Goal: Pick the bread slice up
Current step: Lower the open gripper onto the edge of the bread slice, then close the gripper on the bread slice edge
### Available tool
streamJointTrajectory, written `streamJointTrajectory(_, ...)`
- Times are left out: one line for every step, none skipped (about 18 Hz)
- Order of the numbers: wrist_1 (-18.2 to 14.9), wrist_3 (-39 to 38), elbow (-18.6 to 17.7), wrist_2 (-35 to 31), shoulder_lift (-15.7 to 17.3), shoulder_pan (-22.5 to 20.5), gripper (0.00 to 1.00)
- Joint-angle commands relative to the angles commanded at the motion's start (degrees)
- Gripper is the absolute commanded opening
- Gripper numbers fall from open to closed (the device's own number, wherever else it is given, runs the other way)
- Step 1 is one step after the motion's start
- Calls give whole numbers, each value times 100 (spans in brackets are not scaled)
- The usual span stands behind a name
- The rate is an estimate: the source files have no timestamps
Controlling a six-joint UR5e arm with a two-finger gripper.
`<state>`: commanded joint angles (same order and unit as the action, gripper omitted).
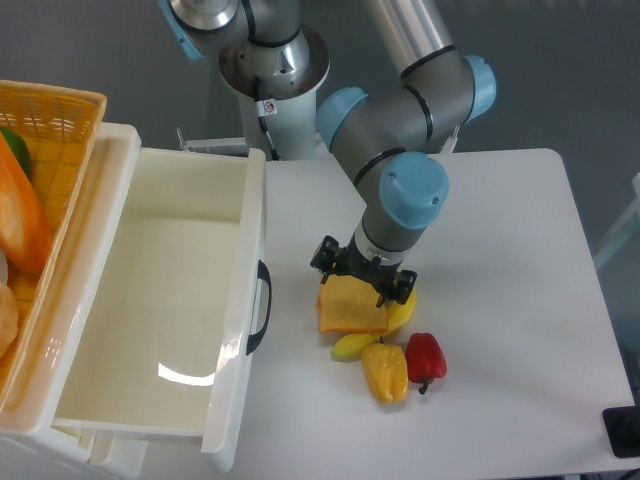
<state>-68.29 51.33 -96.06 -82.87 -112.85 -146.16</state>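
Bread slice (352,309) flat on table (500,250), against banana (400,313), under spread, empty jaws.

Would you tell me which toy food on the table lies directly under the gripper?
The bread slice: flat and square, under the gripper, unlike the lumpy yellow pepper and red pepper.

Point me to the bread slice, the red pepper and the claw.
bread slice (352,309): fixed camera, on its pale top face.
red pepper (425,356): fixed camera, on its body.
claw (361,279): fixed camera, midway between the fingertips, over the slice's far edge.
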Motion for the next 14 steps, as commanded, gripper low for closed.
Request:
streamJointTrajectory(0,9,0,-44,-26,-9,100)
streamJointTrajectory(0,0,0,-88,-44,-35,100)
streamJointTrajectory(9,-17,0,-115,-70,-53,100)
streamJointTrajectory(9,-18,9,-141,-79,-70,100)
streamJointTrajectory(0,-18,9,-141,-79,-105,100)
streamJointTrajectory(0,-9,0,-141,-79,-140,100)
streamJointTrajectory(0,-9,0,-141,-88,-176,100)
streamJointTrajectory(0,0,0,-141,-88,-185,100)
streamJointTrajectory(0,0,0,-141,-88,-202,100)
streamJointTrajectory(0,0,0,-141,-97,-228,100)
streamJointTrajectory(0,0,0,-141,-105,-255,100)
streamJointTrajectory(0,9,0,-141,-132,-264,100)
streamJointTrajectory(0,0,0,-141,-149,-264,100)
streamJointTrajectory(0,0,0,-141,-210,-264,100)
